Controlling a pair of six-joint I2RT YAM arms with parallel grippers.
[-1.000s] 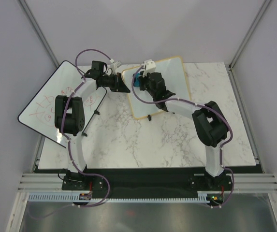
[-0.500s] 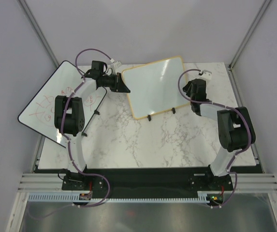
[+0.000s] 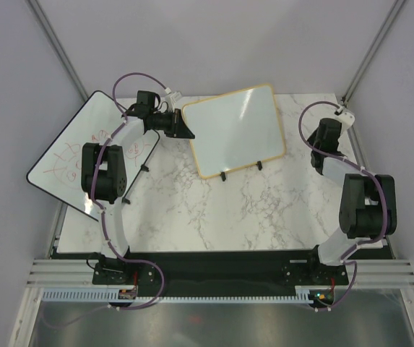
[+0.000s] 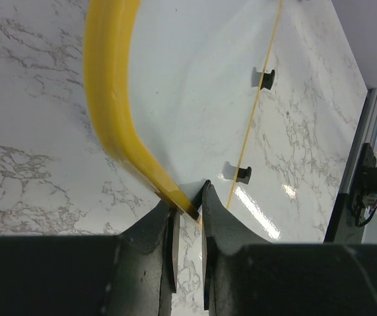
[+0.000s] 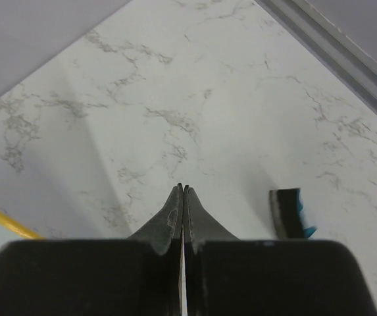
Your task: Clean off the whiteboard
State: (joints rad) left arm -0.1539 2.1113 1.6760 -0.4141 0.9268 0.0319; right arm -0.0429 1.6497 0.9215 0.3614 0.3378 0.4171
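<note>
The whiteboard [image 3: 235, 130] with the tan frame and two black feet stands tilted at the back middle of the table, and its white face shows no marks. My left gripper [image 3: 183, 128] is shut on its left edge. In the left wrist view the yellow frame [image 4: 109, 92] runs between my fingers [image 4: 208, 217], at the left gripper [image 4: 188, 214]. My right gripper [image 3: 328, 134] is to the right of the board, apart from it. In the right wrist view the right gripper [image 5: 182, 191] is shut and empty over bare marble. A blue and black eraser [image 5: 289, 212] lies on the table just right of it.
A larger black-edged whiteboard [image 3: 76, 155] with red doodles leans off the table's left side. The grey rail [image 5: 333, 46] of the table's right edge runs close to my right gripper. The purple back wall [image 5: 37, 39] is near.
My right arm has swung from over the whiteboard to the table's right side. The blue eraser it held on the board now lies on the table. The left arm has not moved.
</note>
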